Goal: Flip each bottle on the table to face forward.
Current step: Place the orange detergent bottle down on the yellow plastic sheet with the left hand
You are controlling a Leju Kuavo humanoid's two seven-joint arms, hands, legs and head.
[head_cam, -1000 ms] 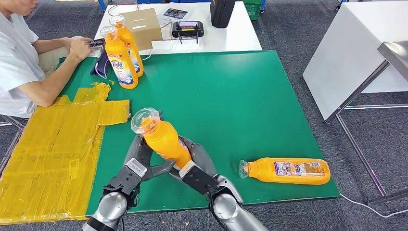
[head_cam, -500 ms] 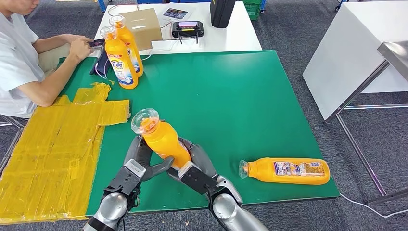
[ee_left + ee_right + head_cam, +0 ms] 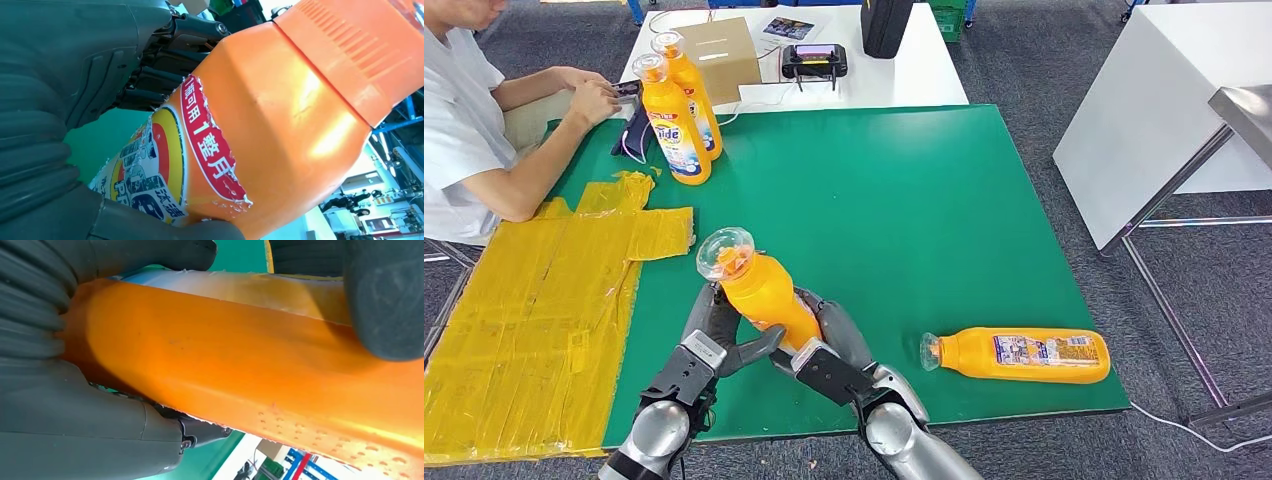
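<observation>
An orange bottle with a clear cap is tilted in the air above the green table's front part, held from both sides. My left hand grips its upper left side and my right hand grips its lower right side. The left wrist view shows the bottle's torn red and yellow label next to my left hand. In the right wrist view, the plain orange bottle lies in my right hand. A second orange bottle lies on its side at the front right. Two more bottles stand upright at the far left.
A person sits at the table's left, hands near the upright bottles. Yellow taped sheeting covers the left part of the green table. Behind stands a white table with a cardboard box and a controller.
The held bottle and both hands have barely shifted. The person's hands have moved slightly.
</observation>
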